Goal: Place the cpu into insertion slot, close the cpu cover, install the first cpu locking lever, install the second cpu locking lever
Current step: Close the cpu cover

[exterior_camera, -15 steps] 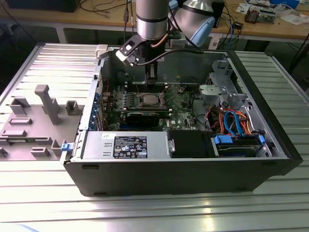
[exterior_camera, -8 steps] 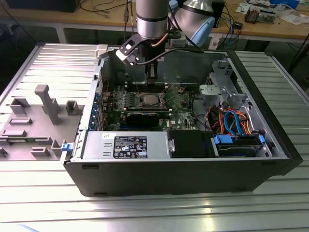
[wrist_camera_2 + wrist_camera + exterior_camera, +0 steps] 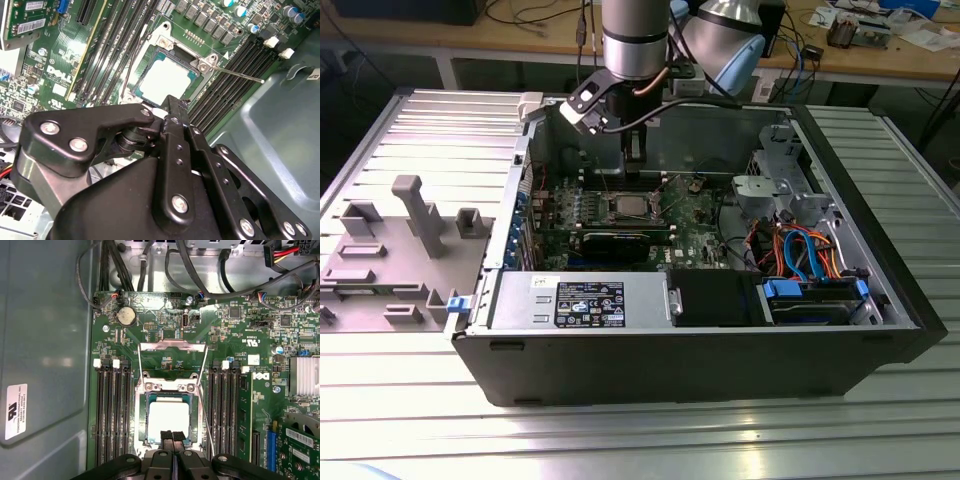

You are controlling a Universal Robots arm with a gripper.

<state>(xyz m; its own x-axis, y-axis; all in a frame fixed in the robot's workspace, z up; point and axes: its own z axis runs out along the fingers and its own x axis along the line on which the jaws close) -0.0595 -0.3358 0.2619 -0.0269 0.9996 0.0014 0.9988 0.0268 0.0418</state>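
The cpu [image 3: 169,419] lies flat in the insertion slot [image 3: 140,426] on the green motherboard, its dull silver top also showing in the second wrist view [image 3: 162,82] and the exterior view [image 3: 628,207]. The cpu cover [image 3: 172,345] looks swung back from its hinge, with board showing through its cut-out. A thin wire lever [image 3: 206,425] runs loose along one side of the socket and sticks out as a rod [image 3: 240,75]. My gripper [image 3: 172,436] hangs just above the cpu's near edge. Its two black fingertips are pressed together with nothing between them.
Long black memory slots [image 3: 112,410] flank the socket on both sides. A coin battery [image 3: 126,315], cable bundles [image 3: 200,270] and a finned heatsink [image 3: 304,375] lie around it. The case's grey wall [image 3: 45,340] stands close by. A power supply [image 3: 580,300] and drive cables [image 3: 800,250] fill the case front.
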